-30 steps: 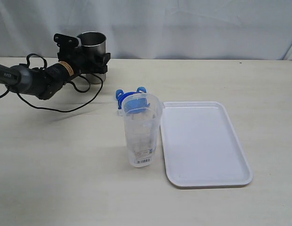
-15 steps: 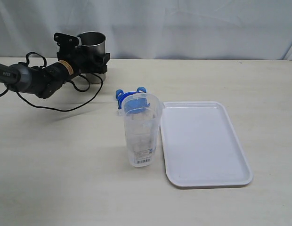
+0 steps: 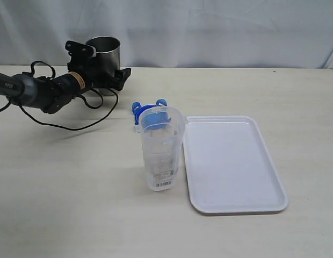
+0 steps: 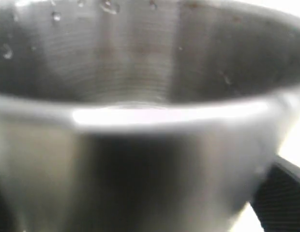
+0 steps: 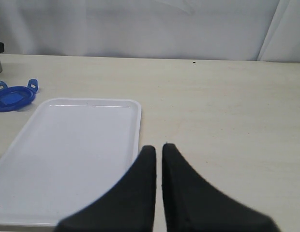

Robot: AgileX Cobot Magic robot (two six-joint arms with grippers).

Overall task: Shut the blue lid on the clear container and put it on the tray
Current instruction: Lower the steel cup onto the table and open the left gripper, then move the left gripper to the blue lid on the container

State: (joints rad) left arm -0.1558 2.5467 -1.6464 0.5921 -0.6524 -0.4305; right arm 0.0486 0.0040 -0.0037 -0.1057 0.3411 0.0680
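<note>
- Left claw [image 3: 105, 62] has its jaws spread wide, one on either side of the grey steel cup [image 3: 106, 51] at the far left of the table [image 3: 75, 188]. In the left wrist view a strip of light shows between the cup wall and one black finger [image 4: 281, 193].
- Right claw [image 5: 158, 147] has its jaws pressed together with only a thin slit between them. It hangs clear of the tray [image 5: 67, 159] and grips nothing.
- Steel cup: it stands upright with its mouth up. The inner wall is bare metal with a few droplets near the rim.
- Clear container [image 3: 162, 156]: it stands upright on the table with its long axis vertical, its open mouth up and its barcode label low on the side facing the camera. It is just beside the tray's left long edge; whether they touch cannot be told. Only the table and the lid show through its walls.
- Blue lid [image 3: 146, 111]: it lies flat on the table just behind the container, off its mouth, near the tray's far left corner. Two of its flaps stick up at the far side.
- Tray: it lies flat, with its long side running away from the exterior camera.
- Count: one clear container, one blue lid, one tray, one steel cup.
</note>
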